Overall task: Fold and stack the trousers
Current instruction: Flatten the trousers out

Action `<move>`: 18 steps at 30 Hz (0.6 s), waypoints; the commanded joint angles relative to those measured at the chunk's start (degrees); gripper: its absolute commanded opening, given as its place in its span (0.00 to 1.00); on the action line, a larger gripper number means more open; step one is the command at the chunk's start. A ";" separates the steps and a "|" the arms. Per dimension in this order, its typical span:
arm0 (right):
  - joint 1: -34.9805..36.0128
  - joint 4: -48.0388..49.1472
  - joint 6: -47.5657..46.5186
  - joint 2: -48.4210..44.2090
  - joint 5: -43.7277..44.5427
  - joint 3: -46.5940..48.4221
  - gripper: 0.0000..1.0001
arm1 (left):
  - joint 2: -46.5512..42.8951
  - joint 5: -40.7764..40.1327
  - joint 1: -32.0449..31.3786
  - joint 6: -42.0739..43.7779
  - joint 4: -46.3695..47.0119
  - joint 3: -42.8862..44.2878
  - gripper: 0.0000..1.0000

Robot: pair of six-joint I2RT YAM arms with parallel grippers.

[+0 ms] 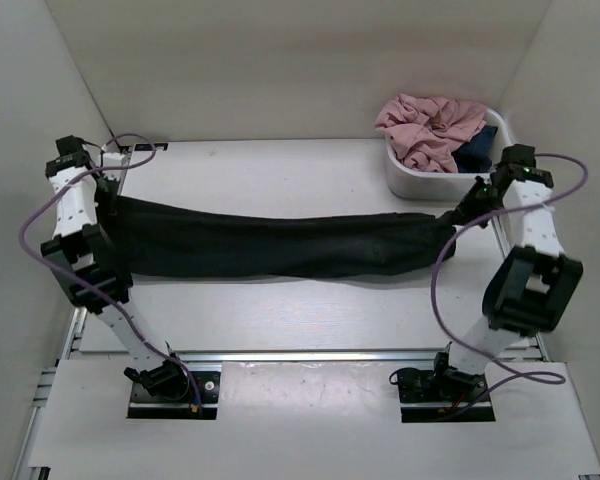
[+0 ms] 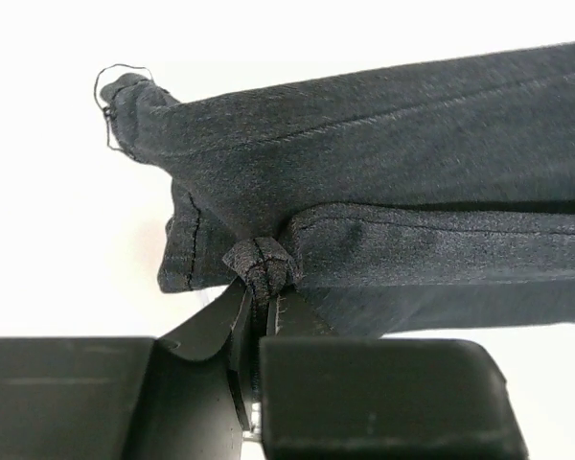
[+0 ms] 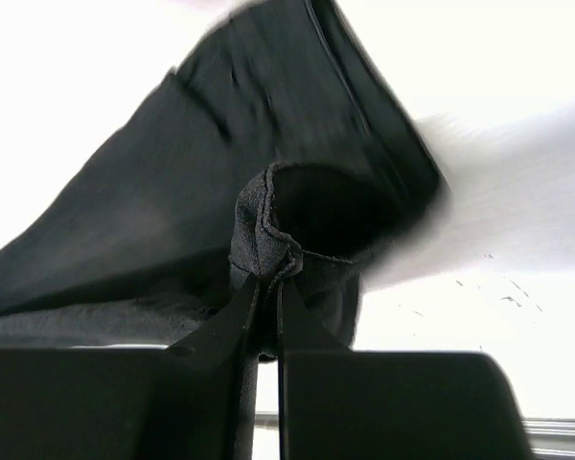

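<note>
Pinched tight in the left gripper (image 2: 264, 292), jaws pressed together: a small knot of hem from the black trousers (image 1: 280, 245). Clamped the same way in the right gripper (image 3: 271, 283): a bunched edge at the other end. Stretched between the two as one long dark band over the table (image 1: 280, 170), spanning nearly its whole width. Just beyond the right end, a white tub (image 1: 405, 182) heaped with a pink garment (image 1: 430, 125) and a dark blue garment (image 1: 477, 152).
</note>
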 commanded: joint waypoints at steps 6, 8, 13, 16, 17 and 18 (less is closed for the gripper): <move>-3.34 3.47 3.07 -31.43 5.84 -24.66 0.00 | -25.43 4.07 9.53 8.17 1.65 -23.88 0.14; -3.34 4.78 6.83 -39.23 7.16 -36.61 0.00 | -29.41 4.77 10.60 11.94 3.14 -31.21 0.14; -3.87 6.63 13.53 -48.06 12.78 -54.30 0.00 | -39.95 4.77 14.28 16.44 7.10 -50.10 0.14; -3.87 6.64 15.90 -48.60 18.05 -56.17 0.00 | -43.22 4.77 16.57 18.72 7.10 -53.82 0.14; -3.87 5.24 16.52 -48.60 19.46 -55.21 0.03 | -45.40 4.77 17.27 19.43 7.10 -54.44 0.14; -3.87 3.84 16.52 -47.90 20.78 -54.42 0.03 | -46.38 4.77 18.06 20.57 7.10 -54.97 0.14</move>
